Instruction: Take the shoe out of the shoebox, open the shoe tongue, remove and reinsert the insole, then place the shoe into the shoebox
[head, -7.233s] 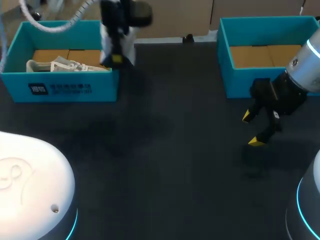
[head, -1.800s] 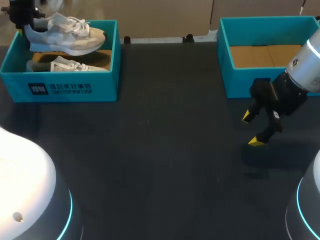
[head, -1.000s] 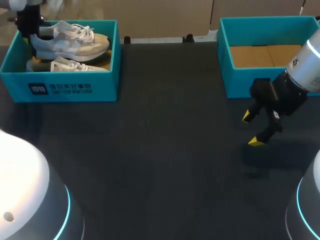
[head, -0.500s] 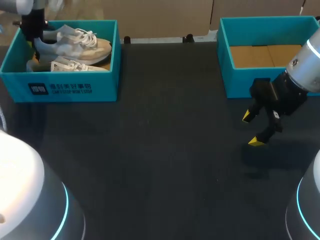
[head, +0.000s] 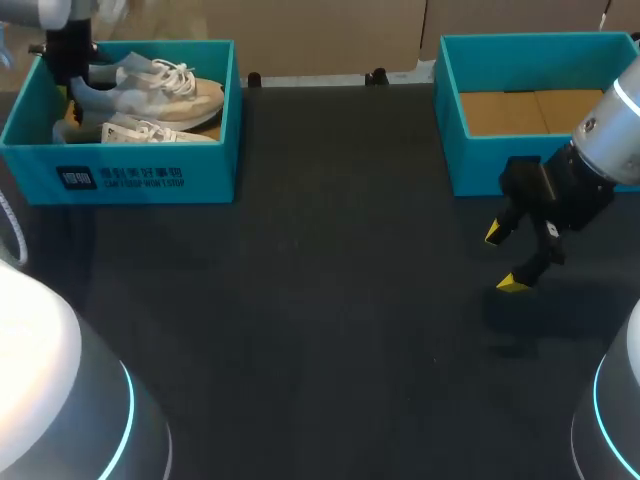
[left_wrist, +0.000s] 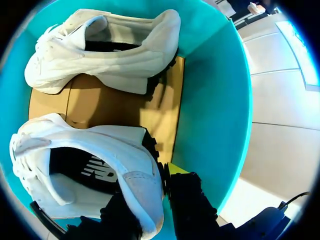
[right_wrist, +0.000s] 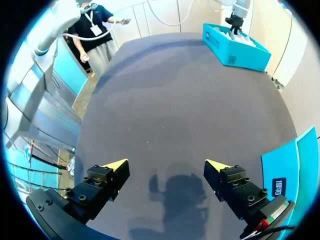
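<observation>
as left pincer (left_wrist: 150, 179) grips its heel, shoe (head: 150, 90) points right.

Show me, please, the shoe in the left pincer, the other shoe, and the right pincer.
held shoe (left_wrist: 132, 177), left wrist view, white heel panel.
other shoe (left_wrist: 125, 62), left wrist view, side of upper.
right pincer (right_wrist: 166, 164), right wrist view, midway between its yellow tips.
</observation>
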